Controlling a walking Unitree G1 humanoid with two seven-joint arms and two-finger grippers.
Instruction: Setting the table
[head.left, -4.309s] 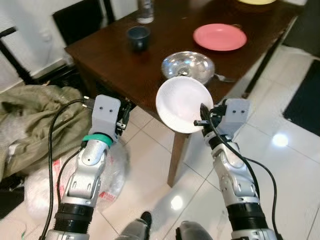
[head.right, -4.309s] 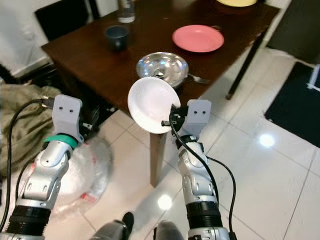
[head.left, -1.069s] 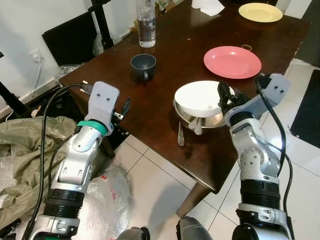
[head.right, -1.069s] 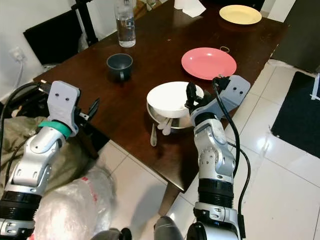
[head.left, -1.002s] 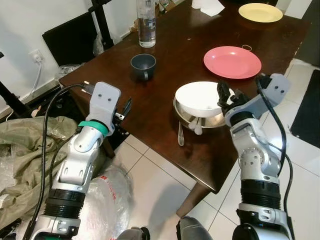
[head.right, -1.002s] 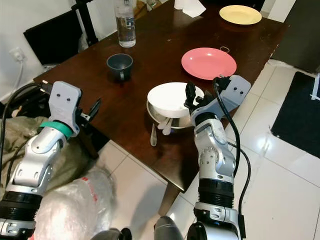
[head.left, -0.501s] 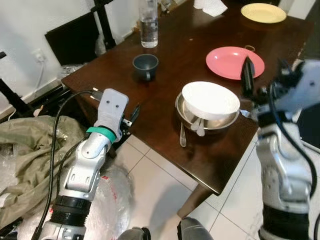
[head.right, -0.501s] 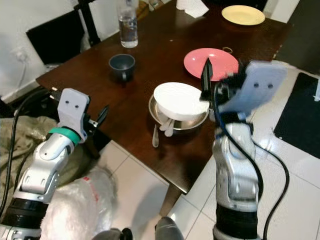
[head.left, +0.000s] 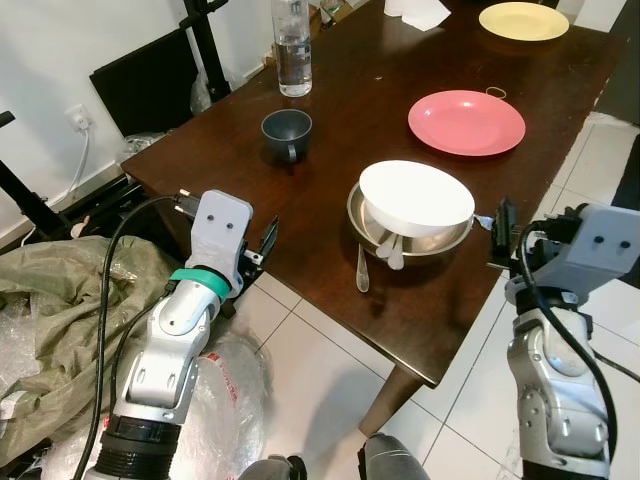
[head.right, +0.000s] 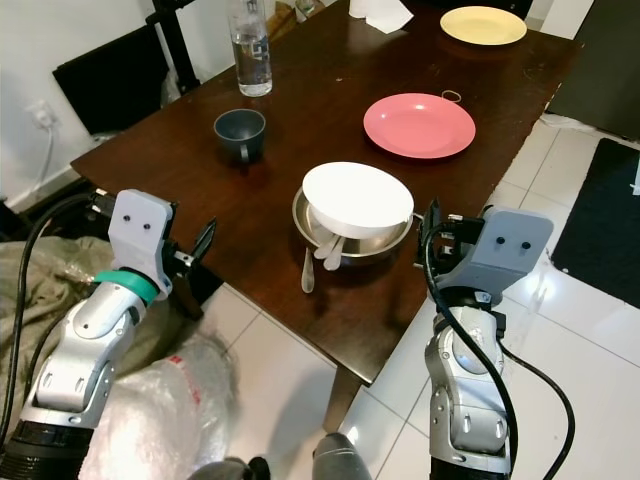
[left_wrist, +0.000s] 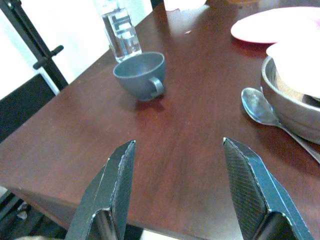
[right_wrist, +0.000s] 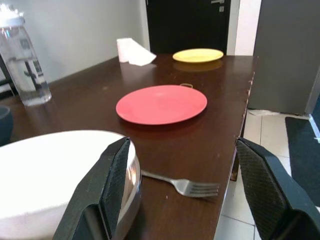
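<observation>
On the table (head.left: 300, 240), a bowl (head.left: 415, 193) is sitting tilted inside a metal bowl (head.left: 408, 236) with spoons (head.left: 362, 270) lying at its near edge and a fork (right_wrist: 182, 184) at its right, a plate (head.left: 466, 121) behind, a cup (head.left: 286, 131) to the left, a water bottle (head.left: 292, 47) standing beyond the cup.

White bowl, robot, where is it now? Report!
Both claws open, empty: left claw, right claw. White bowl sits in the metal bowl. Spoons beside it.

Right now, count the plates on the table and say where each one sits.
2: the pink plate lies beyond the white bowl, and the yellow plate lies at the far end. Others may lie outside the frame.
</observation>
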